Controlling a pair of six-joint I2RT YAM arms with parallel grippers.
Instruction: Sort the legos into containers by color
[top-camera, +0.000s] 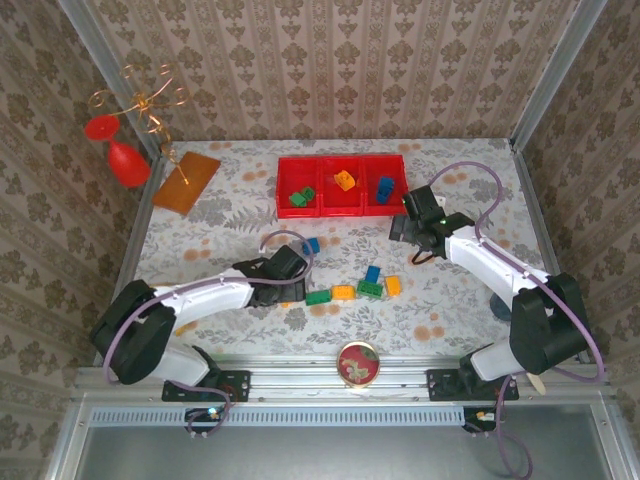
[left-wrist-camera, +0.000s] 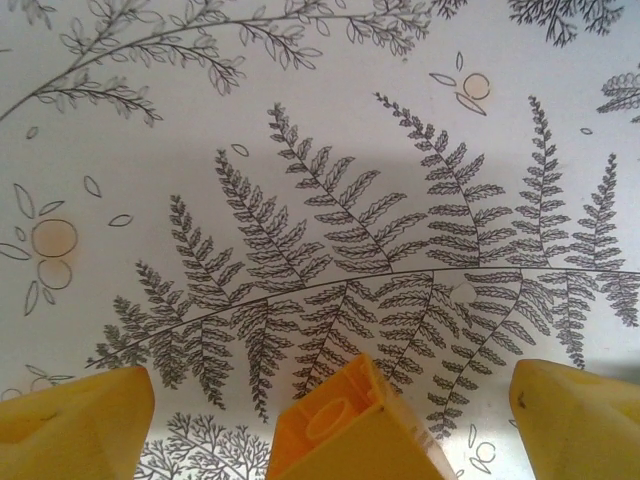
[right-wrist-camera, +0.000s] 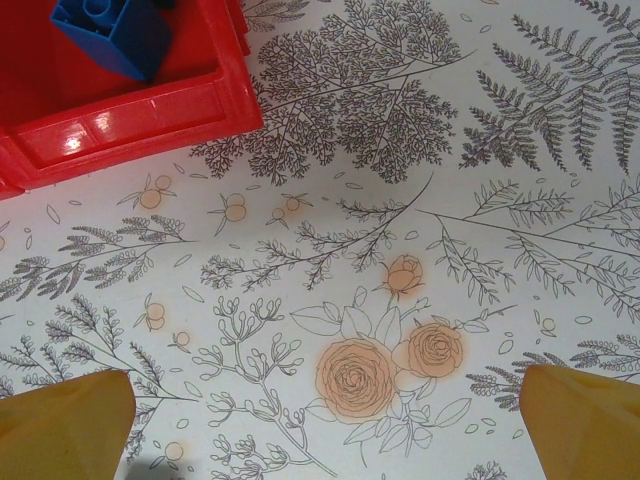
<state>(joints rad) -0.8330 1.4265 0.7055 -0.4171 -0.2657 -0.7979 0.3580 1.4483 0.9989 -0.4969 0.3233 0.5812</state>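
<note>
The containers are three joined red bins at the back centre. The left bin holds green legos, the middle an orange one, the right a blue one. Loose legos lie mid-table: blue, blue, green, orange, green, orange. My left gripper is low over the cloth. In the left wrist view the left gripper is open around an orange lego, with a gap on each side. My right gripper hovers open and empty just in front of the right bin, where the blue lego lies.
An orange-brown board lies at the back left, beside a red and gold wire ornament. A round tin sits on the front rail. Patterned walls close in the table on three sides.
</note>
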